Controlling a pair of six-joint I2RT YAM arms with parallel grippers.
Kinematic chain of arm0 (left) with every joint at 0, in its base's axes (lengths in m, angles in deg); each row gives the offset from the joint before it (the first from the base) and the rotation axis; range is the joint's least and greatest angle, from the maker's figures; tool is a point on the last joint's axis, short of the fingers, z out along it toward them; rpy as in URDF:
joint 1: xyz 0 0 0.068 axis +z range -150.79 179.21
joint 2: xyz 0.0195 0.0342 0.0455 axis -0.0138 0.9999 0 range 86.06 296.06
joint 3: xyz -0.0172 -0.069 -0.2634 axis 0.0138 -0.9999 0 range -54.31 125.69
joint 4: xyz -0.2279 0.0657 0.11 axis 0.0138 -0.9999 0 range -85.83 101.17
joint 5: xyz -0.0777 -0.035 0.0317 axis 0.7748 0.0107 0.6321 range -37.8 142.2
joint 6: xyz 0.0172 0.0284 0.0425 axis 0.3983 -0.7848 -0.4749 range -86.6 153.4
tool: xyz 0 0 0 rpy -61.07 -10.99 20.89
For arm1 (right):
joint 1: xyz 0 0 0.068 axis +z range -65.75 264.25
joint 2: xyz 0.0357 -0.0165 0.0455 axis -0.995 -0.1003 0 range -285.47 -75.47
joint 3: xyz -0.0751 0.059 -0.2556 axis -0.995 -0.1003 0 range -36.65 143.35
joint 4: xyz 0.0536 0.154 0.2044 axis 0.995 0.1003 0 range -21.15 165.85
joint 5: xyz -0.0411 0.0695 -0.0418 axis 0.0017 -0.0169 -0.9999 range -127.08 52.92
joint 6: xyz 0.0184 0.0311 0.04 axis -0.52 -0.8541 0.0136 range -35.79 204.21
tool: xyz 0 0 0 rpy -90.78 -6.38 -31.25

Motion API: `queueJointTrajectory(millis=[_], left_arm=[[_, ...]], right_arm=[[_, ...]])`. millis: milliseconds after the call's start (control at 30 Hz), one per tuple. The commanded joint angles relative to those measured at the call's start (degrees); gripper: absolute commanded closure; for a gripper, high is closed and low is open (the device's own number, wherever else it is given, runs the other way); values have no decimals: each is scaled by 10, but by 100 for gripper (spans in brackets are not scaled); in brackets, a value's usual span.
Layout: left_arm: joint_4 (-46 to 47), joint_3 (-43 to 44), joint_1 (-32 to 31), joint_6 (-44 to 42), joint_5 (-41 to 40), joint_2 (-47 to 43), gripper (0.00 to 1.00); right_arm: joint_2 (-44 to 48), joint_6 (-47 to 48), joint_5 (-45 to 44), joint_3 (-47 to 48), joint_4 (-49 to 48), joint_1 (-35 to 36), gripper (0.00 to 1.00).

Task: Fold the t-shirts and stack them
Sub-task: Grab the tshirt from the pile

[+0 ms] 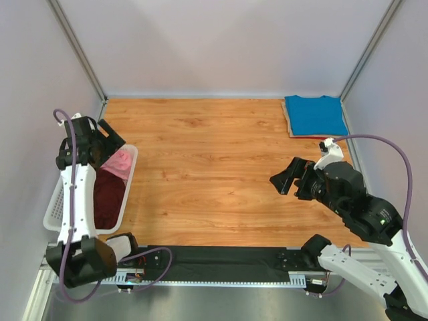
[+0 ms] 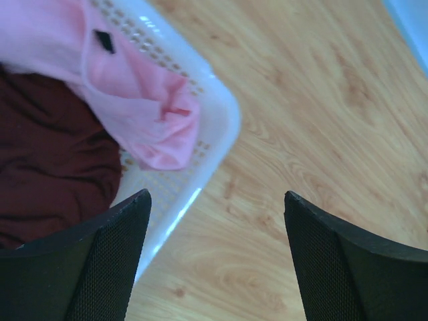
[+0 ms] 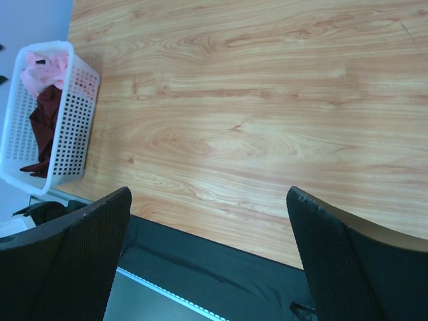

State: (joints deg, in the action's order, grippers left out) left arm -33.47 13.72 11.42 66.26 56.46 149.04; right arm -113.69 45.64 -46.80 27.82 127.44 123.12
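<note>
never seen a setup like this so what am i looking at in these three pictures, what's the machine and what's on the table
These are two robot arms bolted at the near edge of a wooden table, each ending in a two-finger gripper. The wide picture comes from a fixed camera above and behind them. The other two come from small cameras on each wrist, so the dark shapes at the bottom are that gripper's own fingers.

The left gripper hangs open over the far end of a white basket, which holds a pink t-shirt and a dark maroon t-shirt. The right gripper is open over bare wood. Neither holds anything.

In the far right corner lies a folded blue t-shirt.
</note>
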Motion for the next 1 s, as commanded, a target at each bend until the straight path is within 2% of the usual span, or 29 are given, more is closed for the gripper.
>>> queueJointTrajectory(millis=[0,267,533,567,633,667,733,767,800,933,967], left_arm=[[62,-32,52,61,33,40,14],[95,-67,58,49,-42,131,15],[113,-103,57,70,-86,159,28],[125,-110,58,70,-82,153,32],[141,-119,59,74,-84,150,54],[137,-114,59,74,-81,150,71],[115,-80,58,65,-70,149,83],[106,-64,59,59,-47,143,95],[91,-29,59,54,-30,136,100],[111,51,50,41,82,41,100],[122,93,38,39,91,26,100]], right_arm=[[22,18,27,-7,-43,2,0],[42,50,35,-13,-47,2,0],[54,55,6,-19,-36,2,0],[53,56,8,-20,-37,2,0],[50,54,15,-19,-37,2,0],[49,54,15,-17,-36,2,0],[49,53,17,-9,-31,2,0],[53,52,17,-6,-29,2,0],[55,53,17,0,-26,2,0],[82,46,14,2,-30,2,0],[96,42,15,1,-34,2,0]])
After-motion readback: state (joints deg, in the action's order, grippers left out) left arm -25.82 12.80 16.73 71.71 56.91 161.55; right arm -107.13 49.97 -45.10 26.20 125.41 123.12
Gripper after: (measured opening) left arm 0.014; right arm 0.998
